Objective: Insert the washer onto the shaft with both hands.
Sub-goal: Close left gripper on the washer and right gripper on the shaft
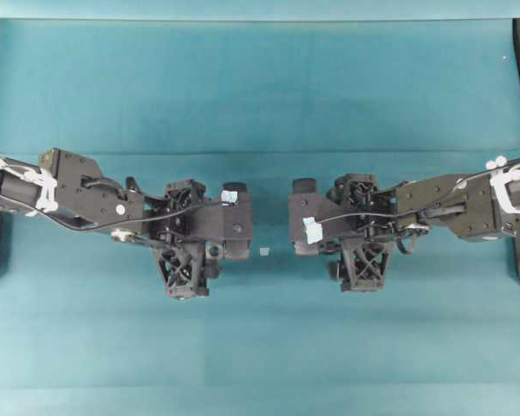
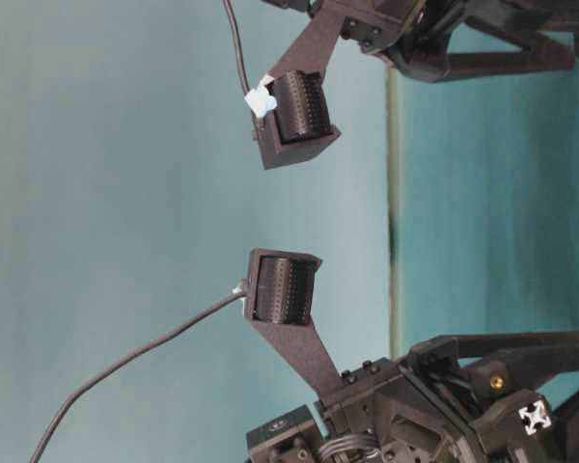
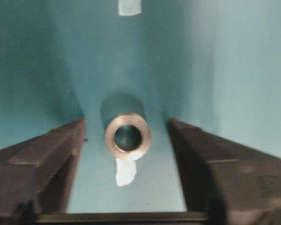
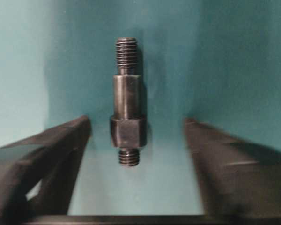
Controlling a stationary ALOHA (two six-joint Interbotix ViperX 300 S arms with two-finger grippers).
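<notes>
washer [image 3: 127, 137] on teal mat, between spread fingers [image 3: 42, 164], untouched

Overhead view: the left arm [image 1: 95, 204] reaches in from the left edge and the right arm [image 1: 433, 208] from the right edge, their heads facing each other across the middle of the table [image 1: 260, 95], with a tape scrap [image 1: 264, 250] lying on the table in the gap between them. Left wrist view: the washer [image 3: 127, 137] lies on the table between the two fingers of the left gripper [image 3: 126, 140], apart from both; one tape scrap [image 3: 125, 171] lies just before it, another [image 3: 129, 7] well behind. Right wrist view: the shaft [image 4: 127, 117] lies lengthwise between the fingers of the right gripper [image 4: 136, 140], nearer the left finger [image 4: 61, 140], touching neither.
</notes>
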